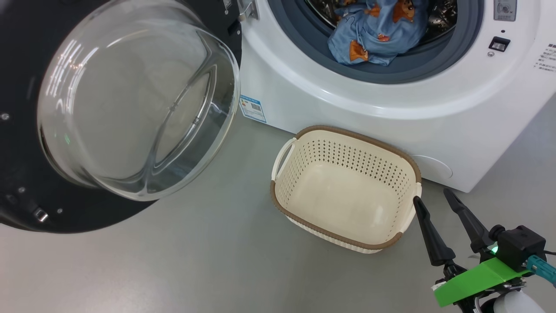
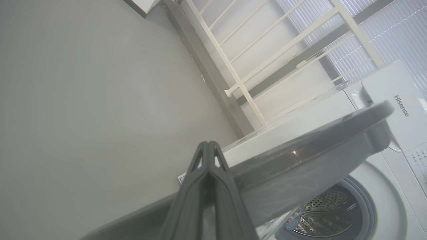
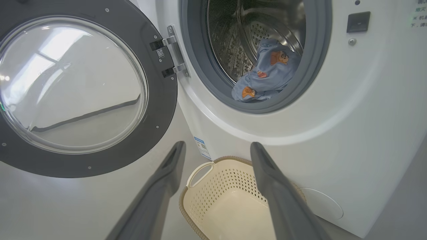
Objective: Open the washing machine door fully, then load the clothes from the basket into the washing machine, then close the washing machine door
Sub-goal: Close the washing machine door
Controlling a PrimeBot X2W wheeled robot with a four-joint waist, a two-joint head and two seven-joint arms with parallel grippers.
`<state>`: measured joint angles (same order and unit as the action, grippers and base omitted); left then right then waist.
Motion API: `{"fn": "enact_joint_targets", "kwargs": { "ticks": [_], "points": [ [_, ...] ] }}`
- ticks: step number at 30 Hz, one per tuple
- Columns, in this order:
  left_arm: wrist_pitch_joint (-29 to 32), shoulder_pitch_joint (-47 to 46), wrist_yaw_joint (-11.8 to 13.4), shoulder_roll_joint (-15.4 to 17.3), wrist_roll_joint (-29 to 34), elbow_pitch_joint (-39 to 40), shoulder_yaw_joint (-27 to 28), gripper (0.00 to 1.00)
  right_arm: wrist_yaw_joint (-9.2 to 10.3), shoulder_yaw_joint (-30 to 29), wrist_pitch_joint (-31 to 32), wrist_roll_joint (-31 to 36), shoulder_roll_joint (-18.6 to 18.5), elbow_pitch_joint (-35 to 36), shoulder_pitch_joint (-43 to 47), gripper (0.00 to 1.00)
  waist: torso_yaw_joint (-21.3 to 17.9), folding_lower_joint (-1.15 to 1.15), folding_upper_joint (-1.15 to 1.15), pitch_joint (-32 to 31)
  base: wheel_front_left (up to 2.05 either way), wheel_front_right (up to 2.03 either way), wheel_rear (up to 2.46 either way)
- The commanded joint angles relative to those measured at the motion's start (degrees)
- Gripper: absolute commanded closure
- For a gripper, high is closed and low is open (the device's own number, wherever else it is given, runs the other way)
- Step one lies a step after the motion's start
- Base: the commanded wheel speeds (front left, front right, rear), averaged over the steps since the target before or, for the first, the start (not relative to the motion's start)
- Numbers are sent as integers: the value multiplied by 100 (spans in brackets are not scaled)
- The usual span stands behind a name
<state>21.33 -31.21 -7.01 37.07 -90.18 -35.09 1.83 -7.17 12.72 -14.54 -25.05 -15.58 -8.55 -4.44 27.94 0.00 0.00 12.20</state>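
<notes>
The washing machine [image 1: 391, 100] [image 3: 350, 126] stands with its black door [image 1: 26, 130] [image 3: 100, 160] swung wide to the left, glass bowl [image 1: 134, 104] bulging out. The light blue bear-print clothes [image 1: 373, 30] [image 3: 267, 75] lie in the drum's mouth, partly on the grey gasket. The cream basket [image 1: 347, 191] [image 3: 220, 203] sits on the floor in front, nothing in it. My right gripper [image 1: 434, 200] [image 3: 217, 146] is open, just right of the basket. My left gripper [image 2: 208, 144] is shut, empty, close against the door's outer rim [image 2: 300, 160].
Grey floor [image 1: 195, 261] spreads left of and before the basket. In the left wrist view a white railing [image 2: 253, 66] and a wall stand beyond the machine's side. The door's hinge [image 3: 171, 55] sits at the opening's left.
</notes>
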Motion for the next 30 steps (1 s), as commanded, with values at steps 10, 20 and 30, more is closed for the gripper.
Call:
{"fn": "enact_joint_targets", "kwargs": {
  "ticks": [10,20,30],
  "points": [
    [732,261,-47,278,-109,595,-84,100,-32,54,-46,10,61,110,-69,0,-7,0,0,-243,0,0,0],
    [1216,601,-47,232,-146,1204,-154,100,-32,12,-46,-5,127,123,4,0,-6,0,0,-435,0,0,0],
    [1766,904,-47,156,-184,1978,-244,100,-32,-60,-46,-17,193,142,92,0,-35,0,0,-617,0,0,0]
  ]
}}
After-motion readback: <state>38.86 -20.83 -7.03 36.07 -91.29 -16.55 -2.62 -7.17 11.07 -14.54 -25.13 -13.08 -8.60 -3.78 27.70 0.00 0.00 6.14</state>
